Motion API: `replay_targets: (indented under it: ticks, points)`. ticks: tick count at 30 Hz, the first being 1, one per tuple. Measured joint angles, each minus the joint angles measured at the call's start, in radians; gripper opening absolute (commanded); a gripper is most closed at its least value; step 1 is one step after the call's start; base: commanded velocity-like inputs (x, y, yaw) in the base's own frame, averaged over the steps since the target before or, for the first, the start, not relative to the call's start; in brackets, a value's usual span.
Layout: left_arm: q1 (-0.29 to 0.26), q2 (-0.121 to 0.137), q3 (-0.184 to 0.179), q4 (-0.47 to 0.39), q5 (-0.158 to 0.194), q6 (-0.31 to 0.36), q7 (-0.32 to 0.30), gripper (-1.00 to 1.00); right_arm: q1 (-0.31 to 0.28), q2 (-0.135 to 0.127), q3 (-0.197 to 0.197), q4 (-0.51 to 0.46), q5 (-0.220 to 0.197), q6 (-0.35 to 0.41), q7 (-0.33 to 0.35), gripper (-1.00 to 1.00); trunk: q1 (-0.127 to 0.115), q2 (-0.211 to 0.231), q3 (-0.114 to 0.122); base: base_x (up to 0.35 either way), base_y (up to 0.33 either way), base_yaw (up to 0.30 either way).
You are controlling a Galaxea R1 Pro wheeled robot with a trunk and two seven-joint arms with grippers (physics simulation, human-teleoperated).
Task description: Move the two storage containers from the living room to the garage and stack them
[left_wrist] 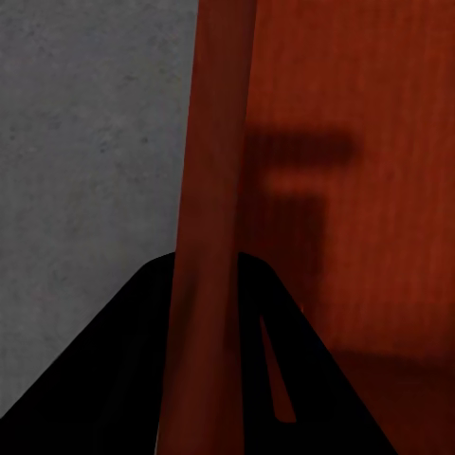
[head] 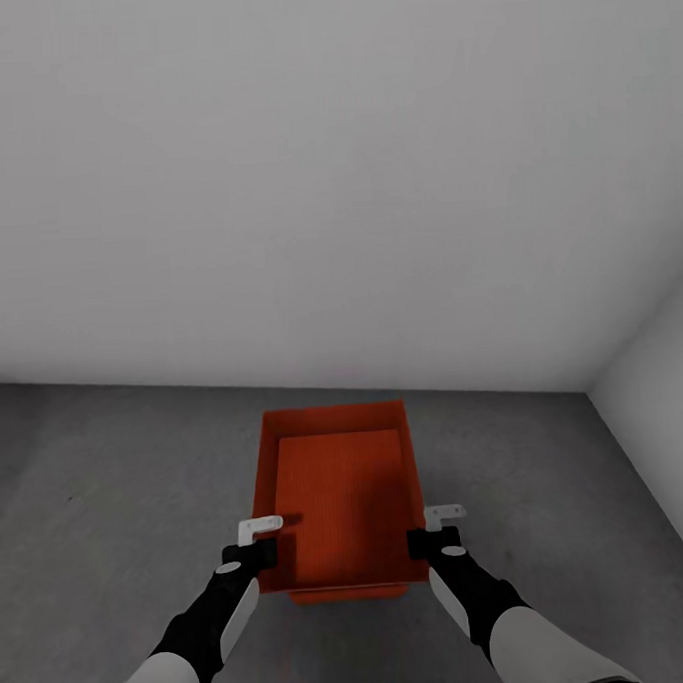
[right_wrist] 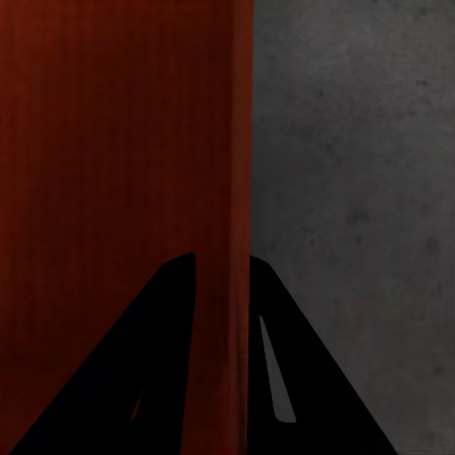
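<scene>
White wall point(head: 333, 172) standing ahead, second wall point(head: 665, 405) closing in at right; grey concrete floor point(head: 109, 494) lying open to left and around. Orange-red storage container point(head: 340, 502) hanging low before robot, above floor. Left gripper point(head: 254, 542) jaws pinching container's left side wall; right gripper point(head: 437, 529) jaws pinching right side wall. In both wrist views wall running between dark fingers point(right_wrist: 171, 360).
</scene>
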Motion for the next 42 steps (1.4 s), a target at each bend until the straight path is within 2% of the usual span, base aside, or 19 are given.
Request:
replay_targets:
  ticks: [42]
  points:
    - [0.000,0.000,0.000,-0.002,-0.001,0.002,0.000,-1.00,0.000,0.000,-0.001,0.000,0.000,0.000,0.001,-1.00,0.000,0.000,-0.068,0.000,0.000,0.000]
